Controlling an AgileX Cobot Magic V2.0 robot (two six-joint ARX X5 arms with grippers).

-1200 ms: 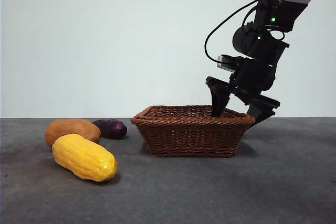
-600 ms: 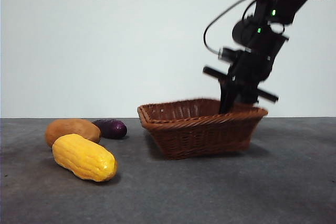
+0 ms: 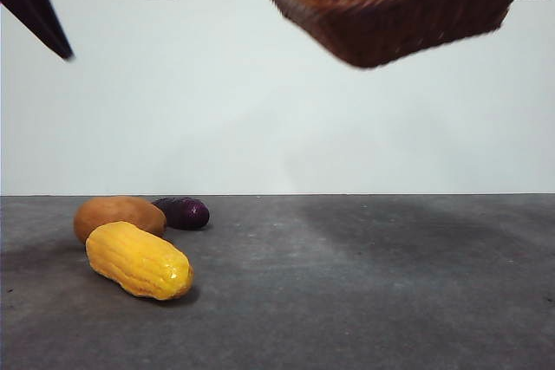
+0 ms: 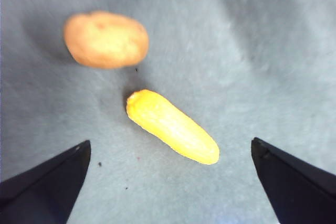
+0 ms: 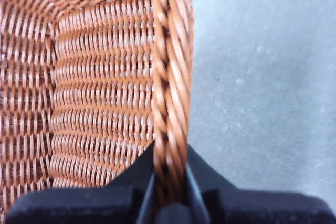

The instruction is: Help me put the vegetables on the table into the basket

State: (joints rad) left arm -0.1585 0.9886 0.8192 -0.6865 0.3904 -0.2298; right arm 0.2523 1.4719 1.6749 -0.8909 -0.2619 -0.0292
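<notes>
**Lifting Stage: Basket Airborne, Vegetables Not Yet Collected**

Holding the basket [image 3: 395,6] clear of the desk [image 3: 364,283], the right end effector [image 5: 170,190] is clamped on the braided rim, one jaw inside the wall and one outside, as the right wrist view shows. In the front view the basket hangs high at the upper right, tilted, with its left end lower than its right, and nothing is visible inside it in the right wrist view.

All three vegetables lie on the desk at the left. The corn cob [image 3: 139,259] is nearest the camera, the potato [image 3: 119,216] sits just behind it, and the eggplant [image 3: 183,212] lies farther back and to the right of the potato. None is in the basket.

The left end effector [image 4: 168,182] hangs above this group with its jaws spread wide apart and holding nothing. In the left wrist view the corn cob lies ahead of the open jaws and roughly centred between them, its long axis running diagonally to the line between the jaws. The left arm is judged the nearer arm for any pick; only its dark tip shows at the upper left of the front view.

Judgement: the task is at an early stage. A wrist rotation is probably needed so the jaws close across the cob's narrow width.
</notes>
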